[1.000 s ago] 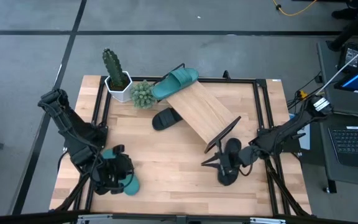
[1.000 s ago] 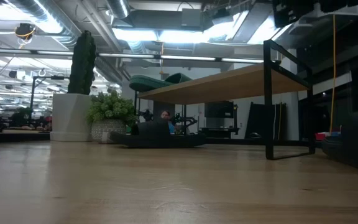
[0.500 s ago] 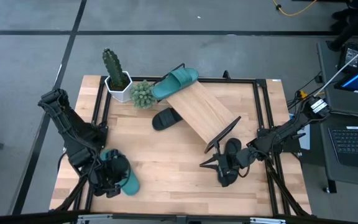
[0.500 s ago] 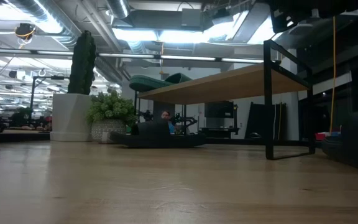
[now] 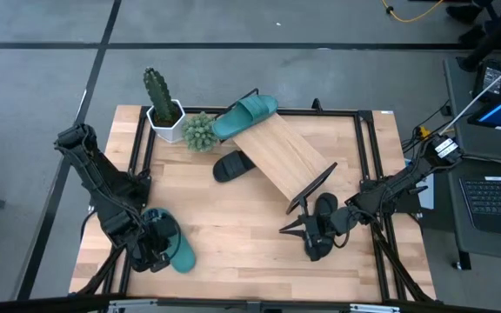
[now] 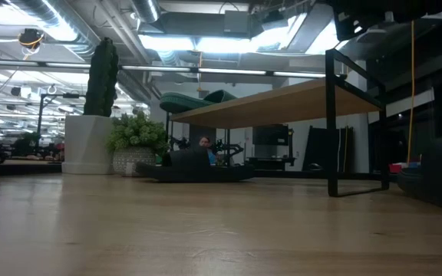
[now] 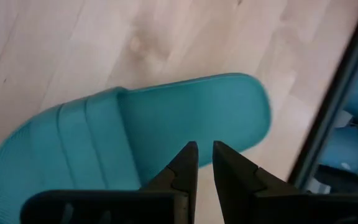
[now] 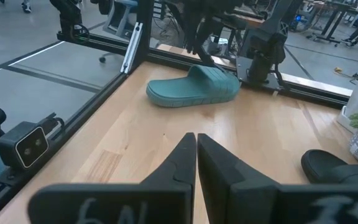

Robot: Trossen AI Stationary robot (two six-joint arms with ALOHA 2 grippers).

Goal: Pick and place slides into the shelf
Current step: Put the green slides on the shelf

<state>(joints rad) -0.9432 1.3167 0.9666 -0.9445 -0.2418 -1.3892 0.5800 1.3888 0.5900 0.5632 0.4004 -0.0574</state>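
Observation:
One teal slide [image 5: 177, 252] lies flat on the table near the near left corner, also seen in the left wrist view [image 7: 135, 130] and the right wrist view [image 8: 194, 87]. My left gripper [image 5: 150, 252] [image 7: 204, 146] stands over its heel end, fingers a narrow gap apart. The second teal slide [image 5: 249, 113] lies on the far end of the shelf [image 5: 277, 152]. One black slide [image 5: 231, 165] lies on the table beside the shelf. The other black slide [image 5: 320, 246] lies under my right gripper [image 5: 290, 229] [image 8: 196, 140], which is shut and points toward the table's left. My left gripper's fingertips [image 7: 188, 155] come from above at the teal slide's footbed near the heel [image 7: 229, 118]. Whether they touch it I cannot tell. The slide lies flat on the table.
A cactus in a white pot [image 5: 162, 104] and a small bushy plant [image 5: 200, 130] stand at the far left. A black frame rail [image 5: 259, 110] borders the table. Bare wood shows in the middle of the table's near half [image 5: 242, 235].
My left gripper has moved a little toward the table's left edge, so more of the teal slide shows beside it. The slide has stayed where it was.

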